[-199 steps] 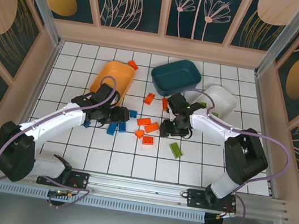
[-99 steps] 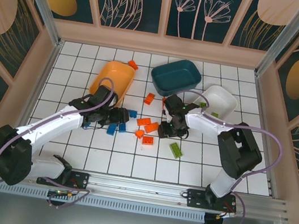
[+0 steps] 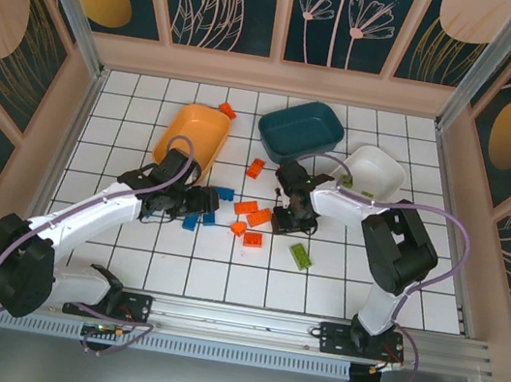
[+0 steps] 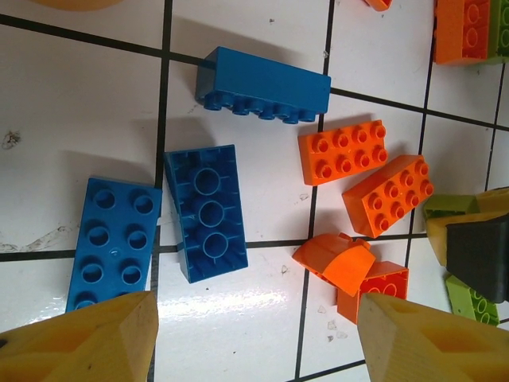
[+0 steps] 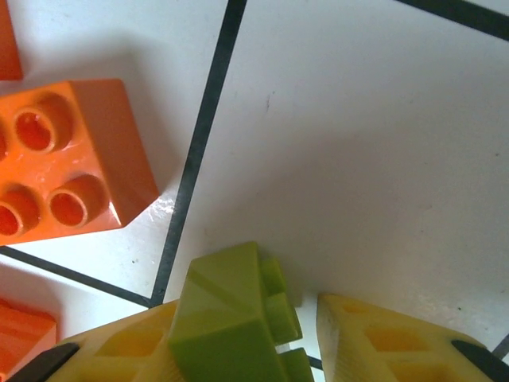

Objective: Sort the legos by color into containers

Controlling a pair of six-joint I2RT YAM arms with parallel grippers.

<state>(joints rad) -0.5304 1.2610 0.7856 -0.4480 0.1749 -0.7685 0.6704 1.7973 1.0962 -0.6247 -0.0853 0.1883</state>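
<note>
**Blues left, green right**

The left gripper (image 3: 202,204) has its fingers wide, with the blue legos (image 4: 211,211) just beyond the tips. Mid-table, the right gripper (image 3: 290,221) sits narrow around a green lego (image 5: 227,318). It's touching one finger with a sliver of gap at the other, so can't tell if it's gripped.

- Your right arm's elbow (image 3: 394,242) has swung from the right side of the frame in toward the centre, so the forearm now looks shorter from above.
- Your right gripper (image 3: 288,221) has edged a touch to the left. Its jaws have drawn in around a lime green lego (image 5: 231,318), and a sliver of white tile shows between that brick and one finger.
- Your left gripper (image 3: 198,203) has barely moved, still close to the blue legos (image 3: 207,217).
</note>
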